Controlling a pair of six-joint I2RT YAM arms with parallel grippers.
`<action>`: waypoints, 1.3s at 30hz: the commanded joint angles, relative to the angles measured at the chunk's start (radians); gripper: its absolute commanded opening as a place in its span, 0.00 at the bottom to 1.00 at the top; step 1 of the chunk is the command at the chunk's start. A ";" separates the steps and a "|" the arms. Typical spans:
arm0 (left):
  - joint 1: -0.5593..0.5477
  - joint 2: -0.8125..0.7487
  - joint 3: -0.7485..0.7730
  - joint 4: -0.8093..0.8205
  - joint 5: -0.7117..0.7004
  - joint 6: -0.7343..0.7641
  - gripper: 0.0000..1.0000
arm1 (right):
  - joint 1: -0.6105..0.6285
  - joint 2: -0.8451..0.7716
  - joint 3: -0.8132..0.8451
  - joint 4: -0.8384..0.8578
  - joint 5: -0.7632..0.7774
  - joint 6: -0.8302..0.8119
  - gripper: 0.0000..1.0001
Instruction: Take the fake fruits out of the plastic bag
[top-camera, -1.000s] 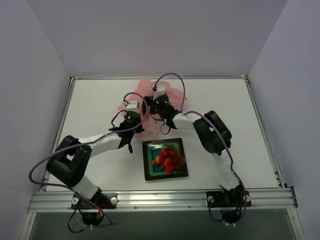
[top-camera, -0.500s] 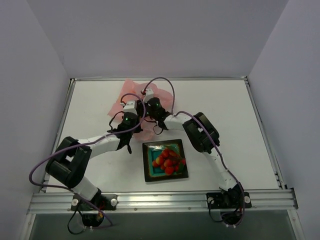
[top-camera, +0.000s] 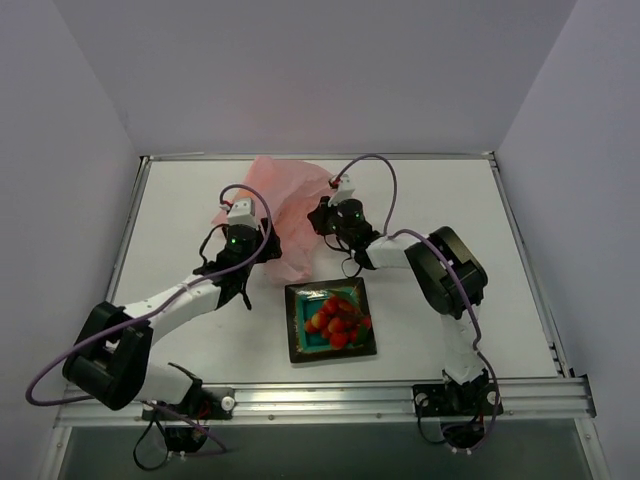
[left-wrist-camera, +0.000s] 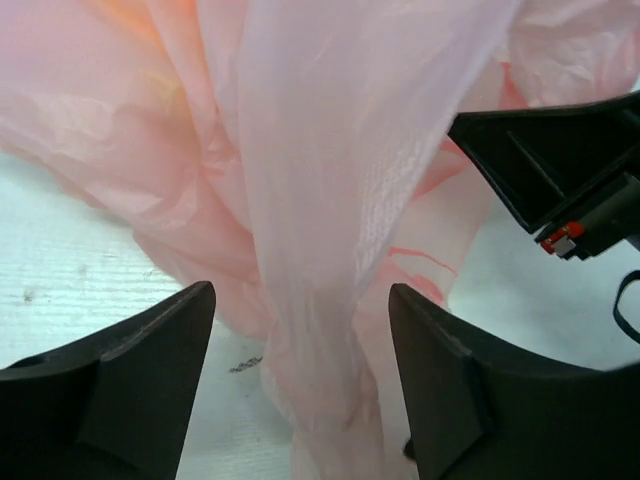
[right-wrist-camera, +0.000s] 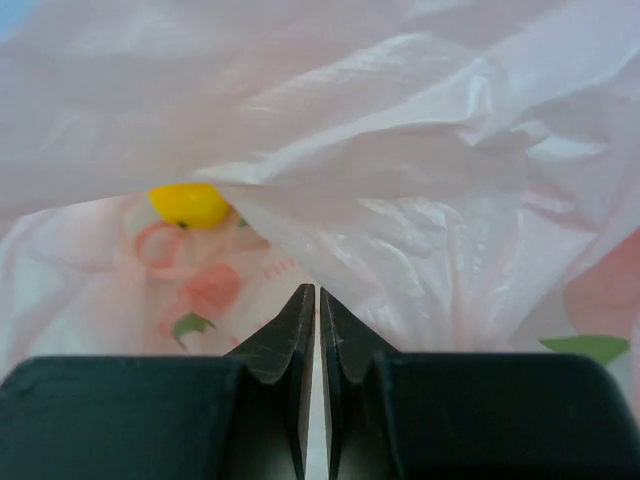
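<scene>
Though faint, perhaps mango (right-wrist-camera: 190, 204) beyond right tool (right-wrist-camera: 317, 294).

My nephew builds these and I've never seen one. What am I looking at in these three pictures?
Two robot arms are bolted to a white table. One picture looks down from above; the other two come from cameras on each wrist. On the table lie a pink plastic bag and a teal dish holding red fake strawberries. The left claw stands open around a twisted strand of bag. The right claw is shut at a fold of the bag; a yellow fruit shows inside.
</scene>
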 joint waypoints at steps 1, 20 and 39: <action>0.005 -0.118 0.028 -0.076 -0.019 -0.001 0.70 | 0.020 -0.042 0.003 0.051 0.002 -0.016 0.03; 0.531 0.174 0.251 -0.046 0.361 -0.366 0.72 | 0.031 -0.085 -0.007 0.089 -0.066 0.031 0.08; 0.547 0.458 0.346 0.267 0.514 -0.444 0.02 | 0.034 -0.096 -0.029 0.090 -0.064 0.039 0.14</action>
